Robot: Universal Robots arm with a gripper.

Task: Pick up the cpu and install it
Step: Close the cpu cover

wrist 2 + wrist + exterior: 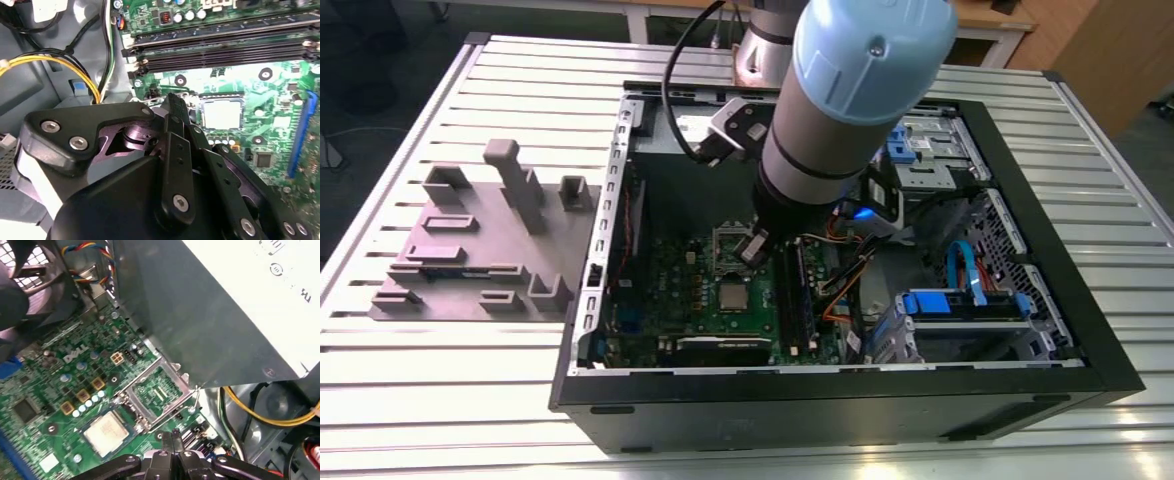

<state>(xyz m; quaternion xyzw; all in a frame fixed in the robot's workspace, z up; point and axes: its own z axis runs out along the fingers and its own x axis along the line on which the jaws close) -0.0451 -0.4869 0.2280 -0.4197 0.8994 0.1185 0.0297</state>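
Silver-grey and square, the cpu [735, 294] lies flat in its socket on the green motherboard [707, 300], inside the open black computer case [854, 400] on the ribbed metal desk [454, 400]. In both wrist views the black pincer [175, 436] has its fingers pressed together, pinching nothing, apart from the chip. In the exterior view the chip sits at about seven o'clock of the pincer. A hinged metal socket frame [159, 392] stands open beside the chip.

A slatted metal table [427, 400] fills the scene, with what looks like wooden furniture [1107, 50] behind.
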